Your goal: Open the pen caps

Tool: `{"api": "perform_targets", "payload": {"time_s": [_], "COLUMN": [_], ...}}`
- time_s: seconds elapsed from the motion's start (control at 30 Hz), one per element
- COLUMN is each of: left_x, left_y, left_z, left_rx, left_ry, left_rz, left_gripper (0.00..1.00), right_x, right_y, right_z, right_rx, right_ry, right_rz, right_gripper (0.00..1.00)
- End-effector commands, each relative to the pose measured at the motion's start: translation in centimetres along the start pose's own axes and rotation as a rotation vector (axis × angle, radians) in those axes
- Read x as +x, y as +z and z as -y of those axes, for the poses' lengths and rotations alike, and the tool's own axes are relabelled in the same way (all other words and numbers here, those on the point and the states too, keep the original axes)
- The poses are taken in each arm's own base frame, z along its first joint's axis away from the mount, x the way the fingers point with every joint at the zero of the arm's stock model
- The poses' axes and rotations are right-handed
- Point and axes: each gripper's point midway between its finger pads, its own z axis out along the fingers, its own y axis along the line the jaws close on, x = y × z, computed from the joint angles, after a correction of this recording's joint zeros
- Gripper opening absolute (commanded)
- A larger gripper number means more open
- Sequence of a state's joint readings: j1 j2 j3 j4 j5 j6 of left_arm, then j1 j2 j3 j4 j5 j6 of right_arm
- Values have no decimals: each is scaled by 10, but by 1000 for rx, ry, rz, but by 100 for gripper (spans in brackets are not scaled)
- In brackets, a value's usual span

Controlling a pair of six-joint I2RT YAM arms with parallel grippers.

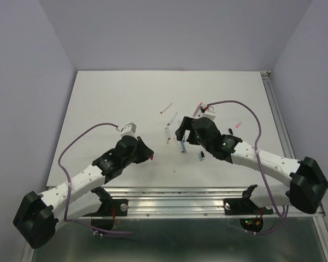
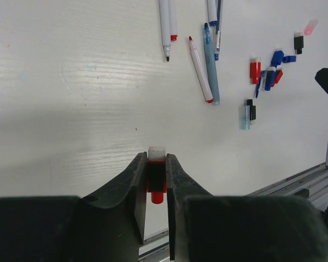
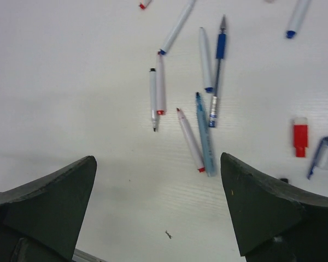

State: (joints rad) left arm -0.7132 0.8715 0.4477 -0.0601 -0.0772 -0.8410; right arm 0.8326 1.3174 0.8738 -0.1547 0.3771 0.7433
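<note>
Since the left gripper (image 2: 157,164) has its jaws drawn close on a short red cap (image 2: 157,194) with a white end, that cap looks already off its pen. It sits upright between the fingers at the lower middle of the left wrist view, over a bare stretch of the table (image 2: 71,82). That spot is well apart from the pens, probably so the cap can be set down clear of them.

Further right, in the upper middle of that view, several pens lie loose with their tips bare. Among them are a white pen with a red tip (image 2: 200,70) and a light blue pen (image 2: 211,65) lying side by side. At the upper right, other caps lie scattered near one another: a red one (image 2: 255,70), blue ones (image 2: 273,71), a black one (image 2: 298,42) and a pink one (image 2: 310,26).

No tray or box is in view, so everything rests straight on the table.

The right gripper (image 3: 157,161) hangs above the pens with its jaws spread wide and nothing between them. It seems ready for the next pick. Whether any pen is yet capped I cannot tell.
</note>
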Motion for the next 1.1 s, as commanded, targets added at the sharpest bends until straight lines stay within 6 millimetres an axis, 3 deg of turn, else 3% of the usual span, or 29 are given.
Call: {"api": "perform_targets", "payload": {"time_s": [0.0, 0.17, 0.23, 0.27, 0.37, 0.4, 0.47, 0.5, 0.57, 0.67, 0.7, 0.77, 0.8, 1.07], "left_x": [-9, 2, 14, 12, 32, 28, 51, 49, 64, 85, 83, 97, 96, 114], "left_y": [3, 19, 35, 36, 58, 61, 78, 81, 96, 115, 117, 127, 129, 160], "left_z": [42, 86, 93, 113, 129, 150, 158, 177, 191, 194, 206, 206, 215, 202], "left_rx": [117, 201, 190, 227, 216, 249, 241, 268, 290, 276, 293, 279, 289, 192], "left_ry": [38, 97, 125, 148, 205, 226, 270, 277, 297, 329, 332, 357, 361, 391], "left_rz": [8, -34, -77, -76, -135, -127, -186, -179, -237, -300, -296, -326, -319, -356], "left_gripper": [0, 0, 0, 0, 0, 0, 0, 0, 0, 0, 0, 1, 2, 13], "right_x": [8, 0, -5, -10, -10, -12, -12, -14, -12, -12, -13, -12, -13, -15], "right_y": [-20, -61, -74, -81, -92, -96, -103, -107, -115, -119, -120, -121, -121, -127], "right_z": [58, 108, 115, 118, 129, 134, 144, 150, 159, 165, 167, 169, 170, 170], "right_rx": [195, 350, 345, 342, 368, 384, 413, 436, 471, 500, 503, 507, 509, 473], "right_ry": [113, 304, 338, 356, 400, 412, 437, 457, 490, 486, 484, 481, 481, 518], "right_rz": [62, 182, 215, 237, 259, 279, 297, 320, 334, 342, 347, 352, 356, 376], "right_gripper": [100, 100, 100, 100, 100, 100, 100, 100, 100, 100, 100, 100, 100, 100]}}
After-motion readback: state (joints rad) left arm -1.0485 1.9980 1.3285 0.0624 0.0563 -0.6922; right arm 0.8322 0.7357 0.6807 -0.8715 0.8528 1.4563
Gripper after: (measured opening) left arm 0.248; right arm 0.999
